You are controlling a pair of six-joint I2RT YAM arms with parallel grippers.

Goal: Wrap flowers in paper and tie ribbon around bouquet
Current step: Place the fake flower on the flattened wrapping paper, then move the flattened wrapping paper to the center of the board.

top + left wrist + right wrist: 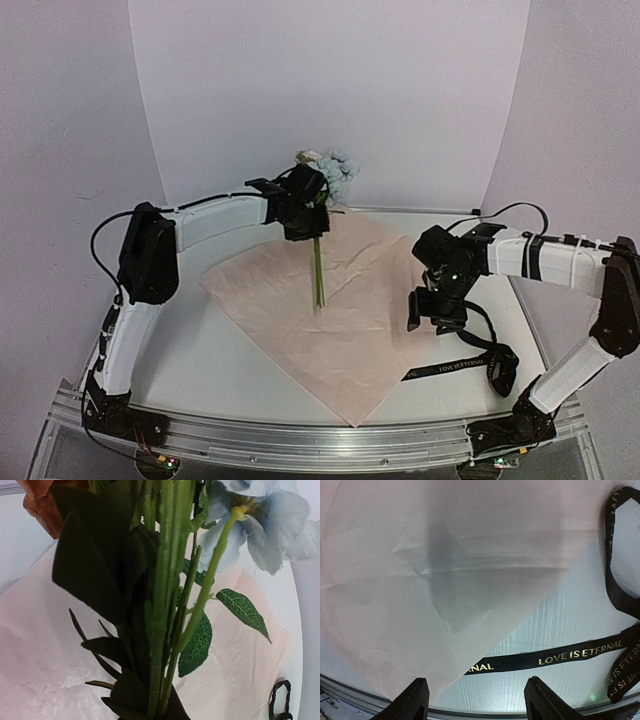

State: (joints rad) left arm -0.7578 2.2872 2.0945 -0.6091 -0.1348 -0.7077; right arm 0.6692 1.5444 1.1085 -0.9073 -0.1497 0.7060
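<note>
My left gripper (305, 210) is shut on the flowers (328, 170) and holds them upright over the far part of the paper (340, 320). The green stems (318, 272) hang down toward the sheet. In the left wrist view the stems (161, 630) fill the middle, with a pale blue bloom (270, 525) and an orange one (42, 505) at the top. My right gripper (436, 312) hovers open over the paper's right edge; its fingers (415, 700) frame the paper (420, 580) and the black ribbon (555, 658), whose end runs under the sheet. The ribbon (455, 367) lies on the table at the right.
The metal rail of the table's near edge (320, 440) runs along the front. White backdrop walls (330, 90) close in the back and sides. Black cables trail along the right arm.
</note>
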